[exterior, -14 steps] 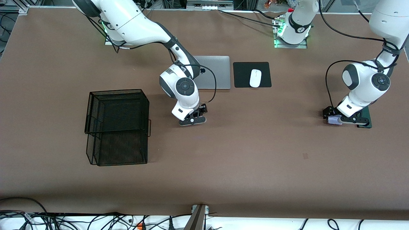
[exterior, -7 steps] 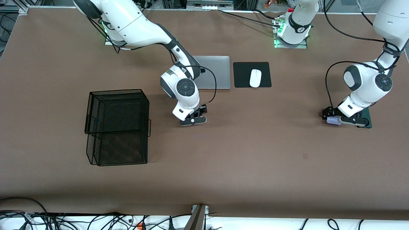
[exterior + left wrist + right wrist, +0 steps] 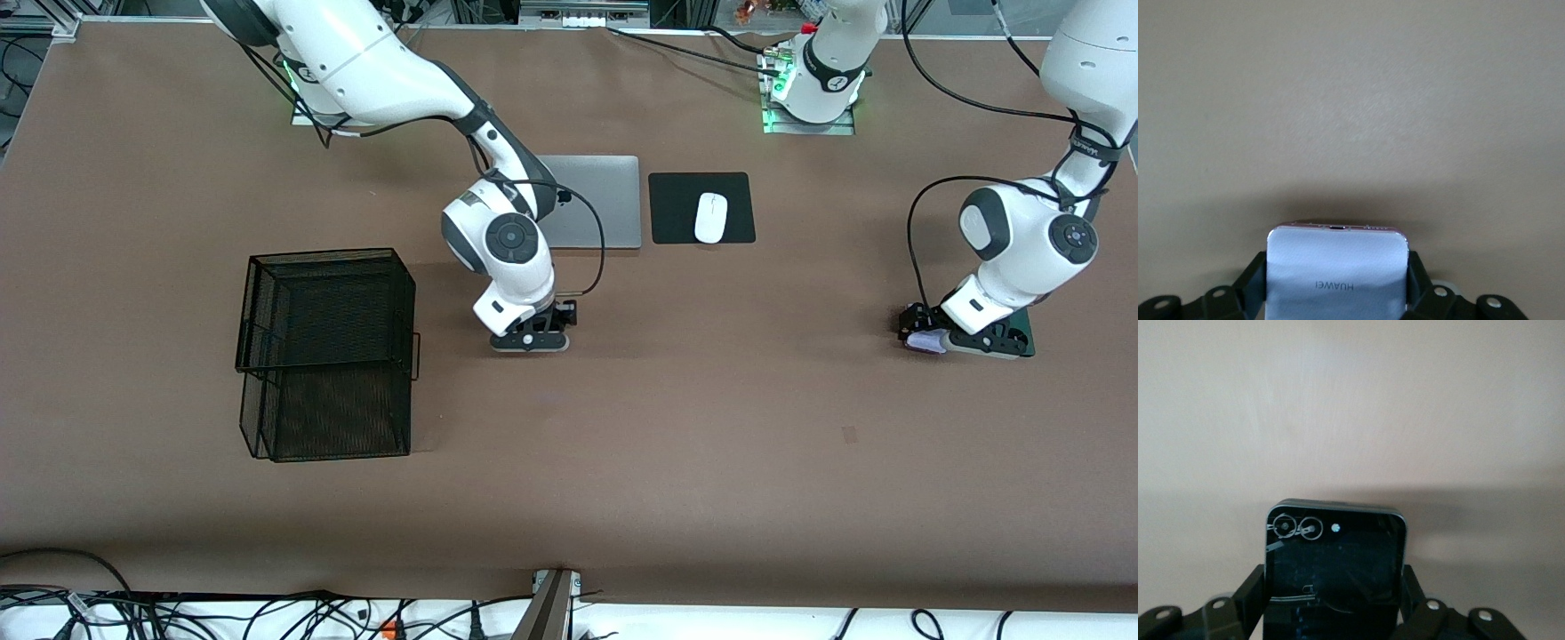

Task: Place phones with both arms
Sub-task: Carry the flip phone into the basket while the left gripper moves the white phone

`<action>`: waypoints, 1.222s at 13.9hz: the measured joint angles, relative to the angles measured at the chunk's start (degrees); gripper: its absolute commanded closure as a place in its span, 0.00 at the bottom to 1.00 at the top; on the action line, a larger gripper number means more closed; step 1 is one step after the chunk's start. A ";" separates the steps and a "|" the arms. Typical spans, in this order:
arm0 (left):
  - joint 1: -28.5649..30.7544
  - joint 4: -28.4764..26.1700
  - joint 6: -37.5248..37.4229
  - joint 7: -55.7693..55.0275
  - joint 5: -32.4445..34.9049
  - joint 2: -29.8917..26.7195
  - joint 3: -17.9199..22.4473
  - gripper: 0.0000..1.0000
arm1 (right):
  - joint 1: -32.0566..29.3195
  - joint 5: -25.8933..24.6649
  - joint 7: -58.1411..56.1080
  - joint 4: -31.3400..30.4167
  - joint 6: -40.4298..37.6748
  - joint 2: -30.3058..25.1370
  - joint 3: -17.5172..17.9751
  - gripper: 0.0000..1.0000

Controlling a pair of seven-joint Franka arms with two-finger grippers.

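Below, left gripper [image 3: 933, 340] pinches lilac-white phone [image 3: 1337, 273], lower edge cropped; right gripper [image 3: 531, 340] pinches black phone [image 3: 1335, 570]; green phone [image 3: 1025, 327] seemingly mostly hidden.

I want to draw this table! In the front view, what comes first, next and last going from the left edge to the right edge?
Black wire basket → right hand → mouse → left hand

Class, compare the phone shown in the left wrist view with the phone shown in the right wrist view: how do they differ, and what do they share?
Colour: the lilac-white phone is pale, while the black phone is dark and glossy.
Markings: the lilac-white phone shows a brand name, the black phone two round camera rings.
Place: the lilac-white phone sits toward the left arm's end of the table, the black phone mid-table near the laptop.
Shared: both are squarish with rounded corners, each sitting between end effector fingers.
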 measured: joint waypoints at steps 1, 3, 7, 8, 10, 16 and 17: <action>-1.05 1.87 -2.19 -0.82 0.00 0.00 -0.08 0.92 | -0.18 0.00 0.00 0.25 -1.24 -1.99 -1.48 1.00; -4.26 5.08 -5.23 -4.95 0.00 0.03 -0.19 0.99 | -1.23 0.00 -2.68 0.39 -5.90 -6.51 -3.91 1.00; -15.23 11.09 -11.35 -22.61 0.00 1.27 -0.46 1.00 | -6.39 0.01 -17.60 0.53 -20.78 -14.30 -5.04 1.00; -18.54 12.80 -13.01 -28.14 0.00 1.86 -0.49 1.00 | -8.19 0.01 -21.45 0.52 -23.37 -15.81 -5.10 1.00; -24.95 15.30 -14.71 -39.03 0.00 2.95 -0.52 1.00 | -11.91 0.15 -28.81 0.33 -27.97 -18.34 -5.37 1.00; -43.52 25.02 -22.26 -66.81 0.00 6.21 -0.63 1.00 | -16.35 6.63 -44.54 -8.94 -26.76 -23.12 -13.28 1.00; -46.70 28.10 -24.00 -69.85 0.00 7.40 -0.54 1.00 | -16.35 6.67 -45.59 -11.65 -24.74 -23.86 -14.27 1.00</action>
